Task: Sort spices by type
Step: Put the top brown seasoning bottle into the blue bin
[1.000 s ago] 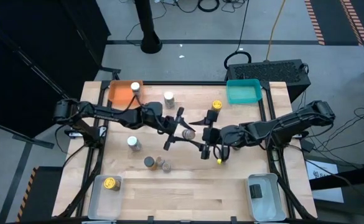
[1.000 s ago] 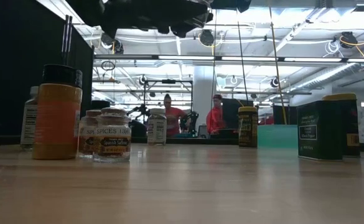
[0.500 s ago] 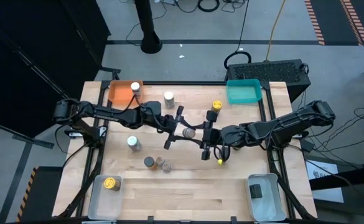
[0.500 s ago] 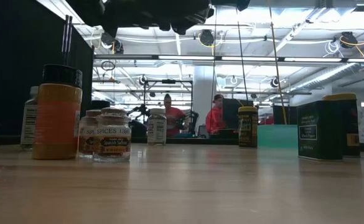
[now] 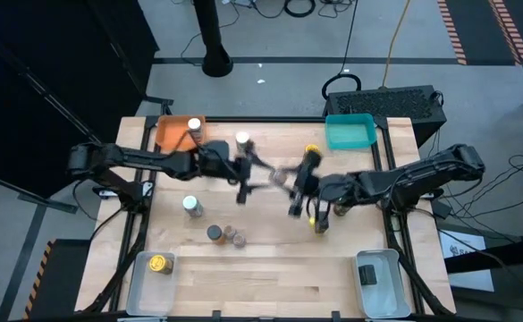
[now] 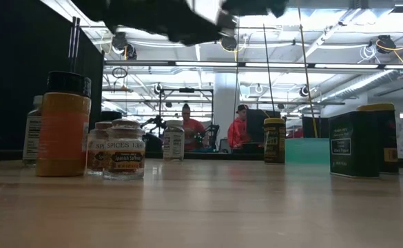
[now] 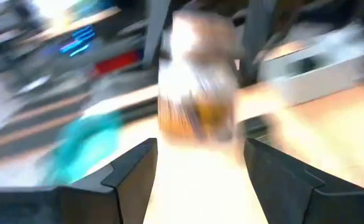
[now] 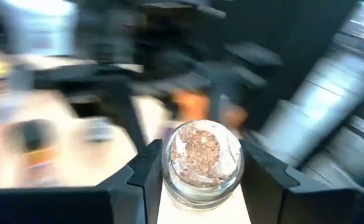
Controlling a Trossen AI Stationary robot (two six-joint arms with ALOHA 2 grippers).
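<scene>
Right gripper (image 8: pixel 200 180), above mid-table, fingers closed on a clear spice jar (image 8: pixel 201 163) of brown flakes seated between them. Left gripper (image 7: pixel 197 162), just beside it, stands open, its fingers apart from the jar. Remaining jars stand scattered about the wooden table (image 5: pixel 270 268).

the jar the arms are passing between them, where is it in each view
High view: the jar is mid-table, between the left gripper and the right gripper.
Low view: not in it; only dark arm blur along the top.
Left wrist view: blurred jar beyond the open fingers.
Right wrist view: jar clamped between the fingers.
Shared landmark: the teal tray, a teal smear in the left wrist view.
</scene>
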